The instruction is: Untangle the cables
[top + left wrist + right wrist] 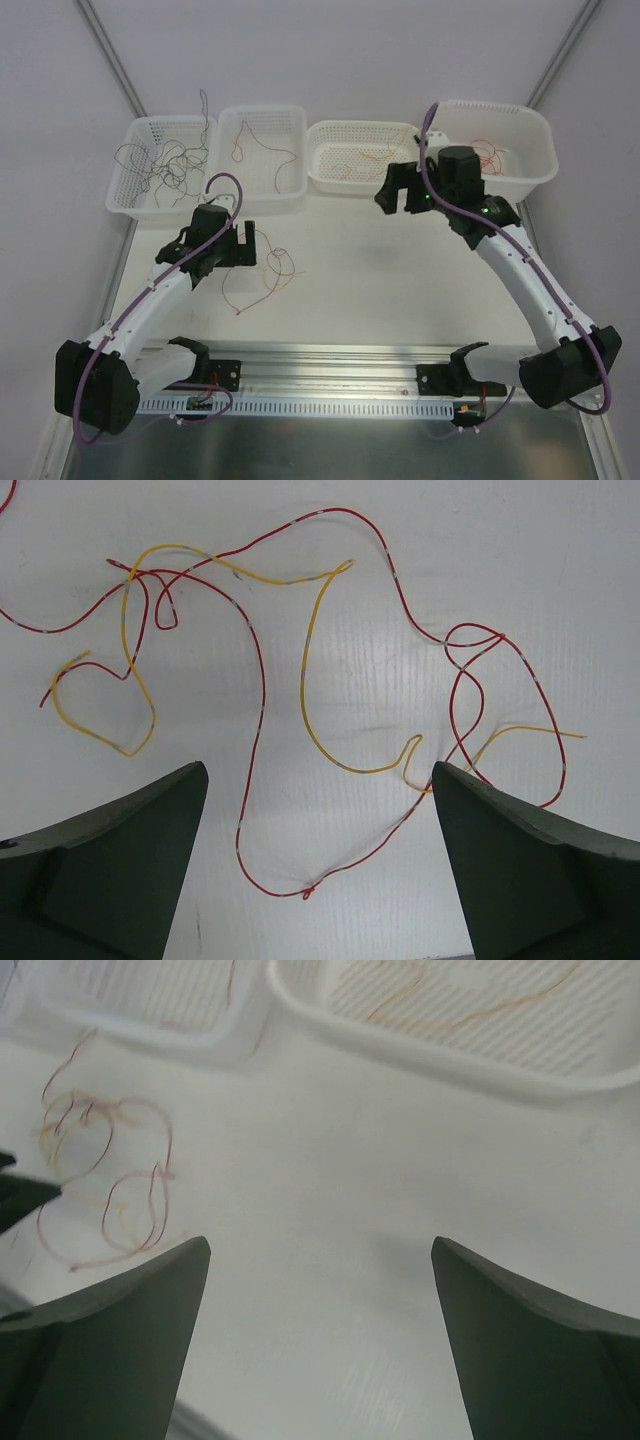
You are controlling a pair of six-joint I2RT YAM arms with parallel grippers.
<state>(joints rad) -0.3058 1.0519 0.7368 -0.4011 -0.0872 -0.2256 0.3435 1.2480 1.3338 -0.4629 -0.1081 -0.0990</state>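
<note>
A tangle of one red cable [258,700] and one orange-yellow cable [305,680] lies loose on the white table; it also shows in the top view [268,268] and, blurred, in the right wrist view [100,1180]. My left gripper [320,790] is open and empty just above the tangle's near loop; in the top view the left gripper [245,243] sits at the tangle's left edge. My right gripper [320,1260] is open and empty over bare table, and in the top view the right gripper [395,192] is in front of the third basket.
A row of white baskets stands at the back: the leftmost basket [128,185] holds dark grey wires, the second basket [262,195] a dark red wire, the third basket [345,182] orange-yellow wires, the rightmost basket [540,150] a bright red wire. A metal rail [330,360] runs along the near edge.
</note>
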